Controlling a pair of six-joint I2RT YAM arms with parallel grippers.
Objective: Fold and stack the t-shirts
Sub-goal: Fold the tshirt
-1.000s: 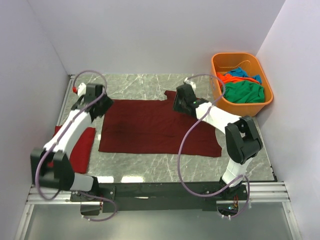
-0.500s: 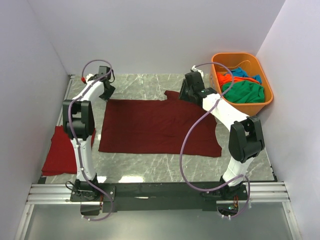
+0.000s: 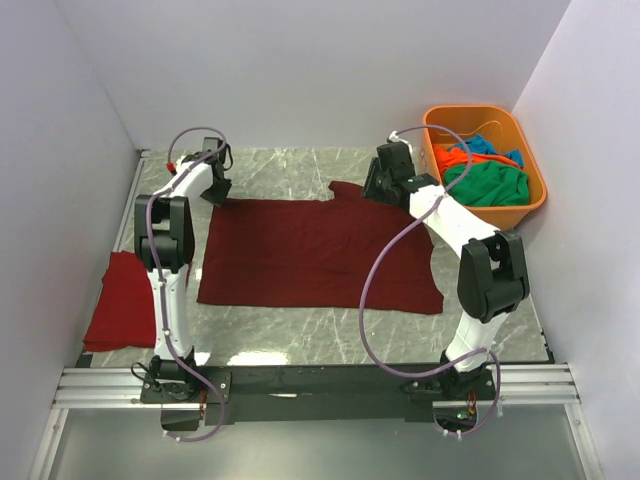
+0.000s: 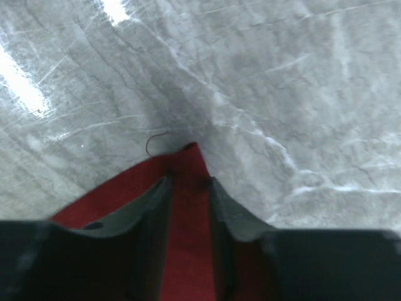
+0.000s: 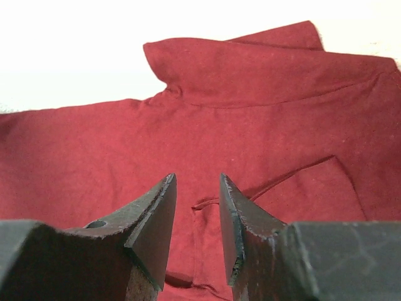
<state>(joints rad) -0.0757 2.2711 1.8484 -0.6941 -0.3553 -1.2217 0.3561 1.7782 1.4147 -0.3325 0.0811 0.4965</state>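
Note:
A dark maroon t-shirt (image 3: pixel 310 255) lies spread flat in the middle of the marble table. My left gripper (image 3: pixel 217 192) is at its far left corner. In the left wrist view the jaws (image 4: pixel 188 182) stand a little apart, low over the table, with the cloth corner (image 4: pixel 188 219) between them. My right gripper (image 3: pixel 377 190) is over the far right sleeve. In the right wrist view it (image 5: pixel 197 182) is open well above the maroon cloth (image 5: pixel 250 94), by a hem fold. A bright red shirt (image 3: pixel 120 310) lies folded at the near left.
An orange plastic tub (image 3: pixel 523 208) at the far right holds green (image 3: pixel 490 185), orange (image 3: pixel 458 157) and blue (image 3: pixel 485 145) shirts. White walls close in the table on the left, back and right. A metal rail runs along the near edge.
Both arms have reached away from me to the far edge of the maroon shirt. The left arm swung across the red shirt, which is still partly hidden.

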